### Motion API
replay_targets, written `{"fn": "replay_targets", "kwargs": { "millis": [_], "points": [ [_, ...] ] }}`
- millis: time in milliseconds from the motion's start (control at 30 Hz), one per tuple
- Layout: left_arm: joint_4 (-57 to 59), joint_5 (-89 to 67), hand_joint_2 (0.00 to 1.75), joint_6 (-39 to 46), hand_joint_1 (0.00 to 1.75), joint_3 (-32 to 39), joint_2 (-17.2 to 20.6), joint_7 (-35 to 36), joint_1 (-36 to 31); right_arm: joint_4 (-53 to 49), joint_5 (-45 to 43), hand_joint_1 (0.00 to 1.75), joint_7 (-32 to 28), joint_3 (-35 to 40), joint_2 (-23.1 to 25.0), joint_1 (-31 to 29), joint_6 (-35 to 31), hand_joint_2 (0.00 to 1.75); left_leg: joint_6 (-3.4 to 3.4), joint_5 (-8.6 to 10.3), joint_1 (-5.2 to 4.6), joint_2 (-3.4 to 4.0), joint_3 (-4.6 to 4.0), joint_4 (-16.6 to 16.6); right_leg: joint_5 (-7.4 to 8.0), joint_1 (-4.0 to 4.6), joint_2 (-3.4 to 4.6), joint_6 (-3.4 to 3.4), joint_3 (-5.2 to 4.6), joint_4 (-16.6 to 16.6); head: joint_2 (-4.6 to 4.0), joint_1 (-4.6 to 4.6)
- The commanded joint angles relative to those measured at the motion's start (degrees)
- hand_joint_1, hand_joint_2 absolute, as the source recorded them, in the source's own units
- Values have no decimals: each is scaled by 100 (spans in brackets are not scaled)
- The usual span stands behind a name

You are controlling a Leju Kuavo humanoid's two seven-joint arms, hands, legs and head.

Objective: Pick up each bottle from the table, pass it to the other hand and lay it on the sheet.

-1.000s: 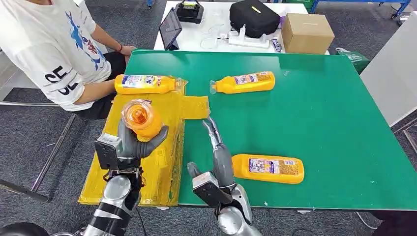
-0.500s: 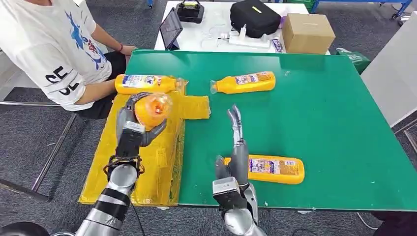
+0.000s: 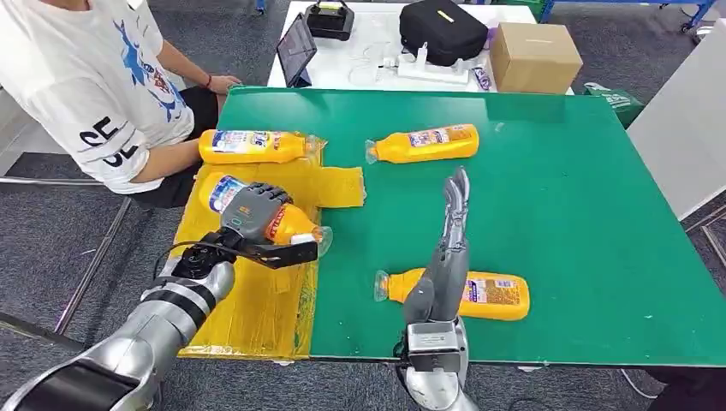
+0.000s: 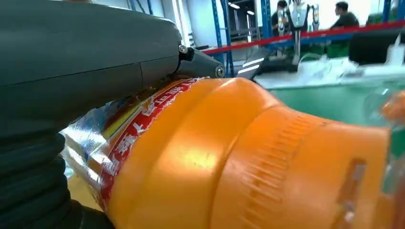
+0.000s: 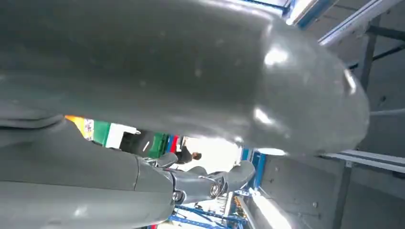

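Observation:
My left hand (image 3: pixel 254 224) grips an orange bottle (image 3: pixel 224 194) lying on its side over the yellow sheet (image 3: pixel 257 291), its clear cap pointing toward the table's middle. Close up, that bottle (image 4: pixel 248 157) sits under the forefinger. My right hand (image 3: pixel 449 242) is raised above the green table (image 3: pixel 582 197), fingers straight and held together, holding nothing. Under it lies a second orange bottle (image 3: pixel 488 295) near the front edge. A third bottle (image 3: pixel 425 143) lies farther back. Another bottle (image 3: pixel 250 146) lies at the sheet's far end.
A person in a white T-shirt (image 3: pixel 86 77) sits at the table's left side, beside the sheet. Behind the green table a white table carries a tablet (image 3: pixel 297 47), a black bag (image 3: pixel 441 30) and a cardboard box (image 3: pixel 535 56).
My left hand has turned the bottle from upright to lying sideways and lowered it toward the sheet. My right hand has swung right and up over the front bottle.

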Motion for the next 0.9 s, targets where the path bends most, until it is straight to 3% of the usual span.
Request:
{"fn": "replay_targets", "kwargs": {
  "millis": [33, 567, 600, 633, 667, 700, 733, 767, 900],
  "points": [
    [982, -101, 175, -196, 175, -465, 253, 87, -536, 56, -88, 0, -13, -41, -195, -88, 71, 175, -2, -5, 5, 4, 10, 2, -2, 6, -2, -6, 13, -2, 0, -2],
    [1297, 609, 175, -1087, 175, 257, 340, -95, -171, 912, -21, 0, 86, -123, -41, -178, 584, 175, -3, -7, 6, 15, 24, -6, 0, 7, 10, -7, 26, -11, 0, -2],
    [1294, 625, 175, -1079, 66, 274, 338, -99, -152, 942, -20, 0, 87, -126, -34, -183, 592, 175, -2, -3, 2, 12, 15, -7, 2, 2, 9, -4, 17, -7, 0, -2],
    [1312, 662, 175, -1141, 16, 302, 332, -87, -137, 998, -11, 0, 99, -123, -33, -201, 622, 175, -4, -7, 7, 18, 27, -8, 2, 8, 12, -9, 29, -13, 0, 0],
    [1312, 662, 175, -1141, 16, 302, 332, -87, -137, 998, -11, 0, 99, -123, -33, -201, 622, 175, -3, -4, 4, 13, 21, -7, 2, 4, 8, -6, 24, -10, 0, 0],
    [1299, 663, 175, -1130, 0, 304, 332, -75, -114, 1036, -21, 0, 115, -139, -26, -207, 650, 175, -3, -3, 2, 11, 18, -7, 2, 2, 7, -6, 20, -8, 0, 0],
    [1295, 669, 175, -1123, 0, 311, 329, -71, -108, 1038, -25, 0, 120, -144, -25, -206, 658, 175, -4, -5, 5, 15, 25, -7, 2, 6, 10, -9, 27, -11, 0, -2],
    [1279, 687, 0, -1099, 0, 332, 319, -62, -96, 1041, -36, 0, 130, -158, -22, -201, 673, 175, -3, -4, 3, 11, 20, -6, 1, 4, 7, -7, 23, -8, 0, -2],
    [1260, 754, 0, -1133, 0, 383, 271, -84, -73, 1041, -49, 0, 146, -184, -15, -198, 710, 175, -5, -6, 6, 10, 34, -8, 0, 8, 4, -10, 39, -13, 0, -2]
  ]
}}
